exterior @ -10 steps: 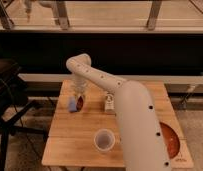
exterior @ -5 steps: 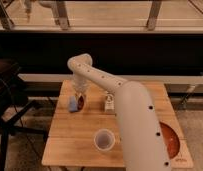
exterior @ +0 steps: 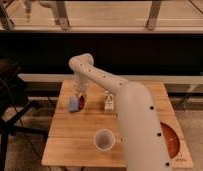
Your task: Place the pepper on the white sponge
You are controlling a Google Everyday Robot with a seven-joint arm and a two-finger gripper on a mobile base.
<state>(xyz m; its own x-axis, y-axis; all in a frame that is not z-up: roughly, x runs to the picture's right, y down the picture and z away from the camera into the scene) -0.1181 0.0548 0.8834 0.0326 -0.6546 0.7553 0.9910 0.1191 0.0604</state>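
Observation:
My gripper (exterior: 81,96) hangs at the end of the white arm over the far left part of the wooden table (exterior: 75,137). The small dark red pepper (exterior: 82,101) is right under the gripper, at its tip. The white sponge (exterior: 73,104), a pale blue and whitish block, lies on the table just left of the pepper, touching or nearly touching it. I cannot tell whether the pepper rests on the table or is held.
A round white cup (exterior: 103,139) stands near the table's front middle. A small white object (exterior: 109,102) sits right of the gripper. A round reddish-brown plate (exterior: 172,140) lies at the front right. A dark chair (exterior: 7,95) stands left of the table.
The gripper has shifted slightly; the pepper and sponge stay in about the same place.

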